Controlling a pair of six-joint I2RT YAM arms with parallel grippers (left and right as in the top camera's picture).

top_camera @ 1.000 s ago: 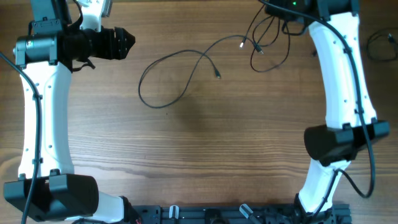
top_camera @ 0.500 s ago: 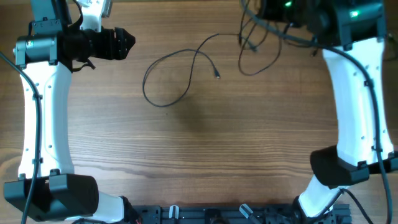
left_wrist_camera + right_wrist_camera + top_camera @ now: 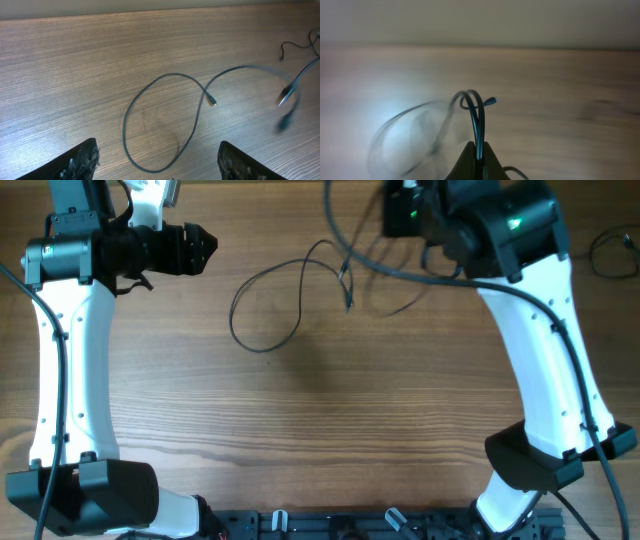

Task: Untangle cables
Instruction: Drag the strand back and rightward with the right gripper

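Wood table [image 3: 300, 430]; right claw [image 3: 475, 151] pinches cables [image 3: 478, 117]; left claw [image 3: 157, 154] spread.

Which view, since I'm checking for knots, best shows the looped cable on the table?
Left wrist: the looped cable is large and sharp, plug end visible. Overhead shows it whole but small. Right wrist shows strands pinched in the right gripper and a blurred loop.
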